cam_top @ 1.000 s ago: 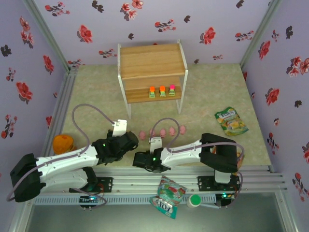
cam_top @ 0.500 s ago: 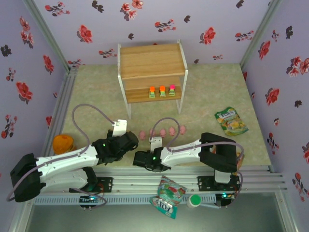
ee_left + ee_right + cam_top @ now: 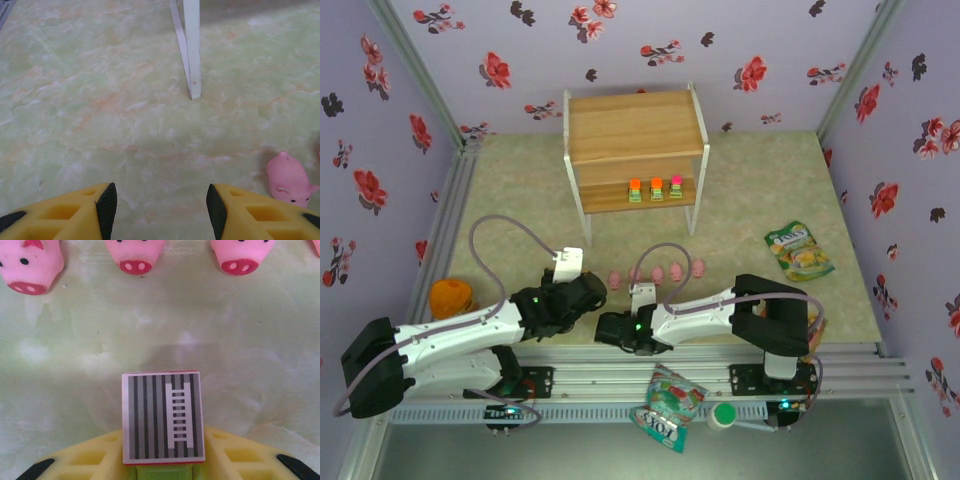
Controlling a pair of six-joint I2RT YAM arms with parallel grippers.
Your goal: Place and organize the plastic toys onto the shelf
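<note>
- The shelf (image 3: 635, 130) stands at 12 o'clock from the arm bases. Three blocky toys (image 3: 656, 189) sit in a row on its lower board, toward the right end.
- Five pink pigs (image 3: 656, 271) line up on the table (image 3: 750, 200), between the shelf and the arms.
- The left gripper (image 3: 160, 210) hangs low over bare table, its fingers partly spread with nothing between them. One pig (image 3: 289, 179) lies at 3 o'clock from it, and a white shelf leg (image 3: 192, 50) stands at 12 o'clock.
- The right gripper (image 3: 163, 462) is closing around a grey-striped block (image 3: 163, 416) with a green base. The block's top hides the contact, so the grip may not be firm yet. Three pig snouts (image 3: 135, 265) face it at 12 o'clock.
</note>
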